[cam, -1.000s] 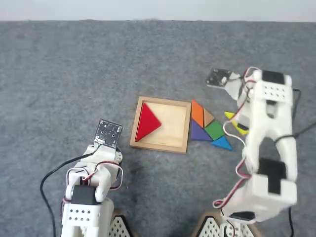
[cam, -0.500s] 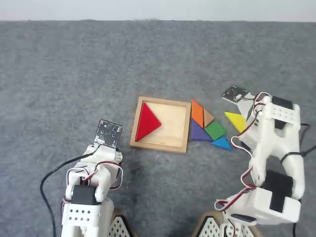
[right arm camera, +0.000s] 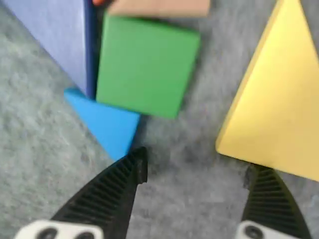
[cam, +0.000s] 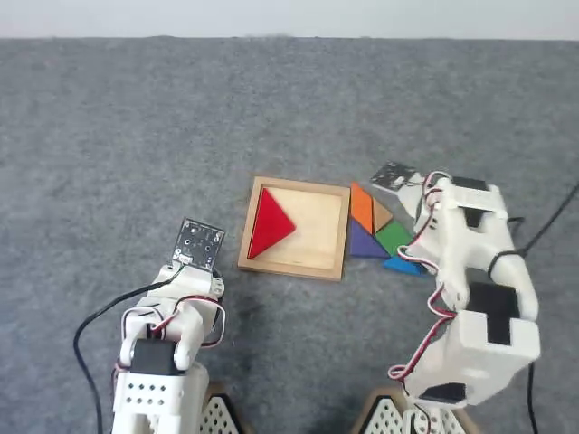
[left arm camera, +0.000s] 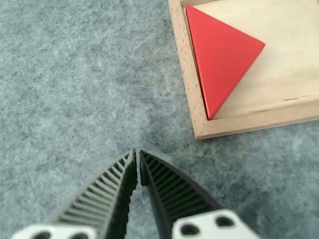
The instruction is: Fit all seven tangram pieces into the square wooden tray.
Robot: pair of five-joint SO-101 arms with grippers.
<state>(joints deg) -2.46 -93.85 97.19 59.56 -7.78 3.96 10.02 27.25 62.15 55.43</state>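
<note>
The square wooden tray (cam: pixel 336 244) lies mid-table with a red triangle (cam: pixel 269 223) along its left side. To its right lie an orange piece (cam: pixel 362 206), a tan piece (cam: pixel 383 215), a purple triangle (cam: pixel 363 242), a green square (cam: pixel 393 237) and a small blue triangle (cam: pixel 403 265). My right arm (cam: pixel 466 235) is stretched over the spot just right of them. My right gripper (right arm camera: pixel 197 169) is open above the carpet, between the blue triangle (right arm camera: pixel 107 122) and a yellow triangle (right arm camera: pixel 276 109), with the green square (right arm camera: pixel 147 64) ahead. My left gripper (left arm camera: pixel 135 157) is shut and holds nothing, just short of the tray's corner (left arm camera: pixel 199 130).
Grey carpet covers the whole table. My left arm (cam: pixel 172 316) rests at the front left, a short way from the tray. Wide bare carpet lies behind and to the left of the tray.
My right arm has drawn back and then swung left toward the loose pieces, and it now covers the yellow triangle in the high view. The left arm and the other pieces in view have stayed put, but the blue triangle has shifted slightly left.
</note>
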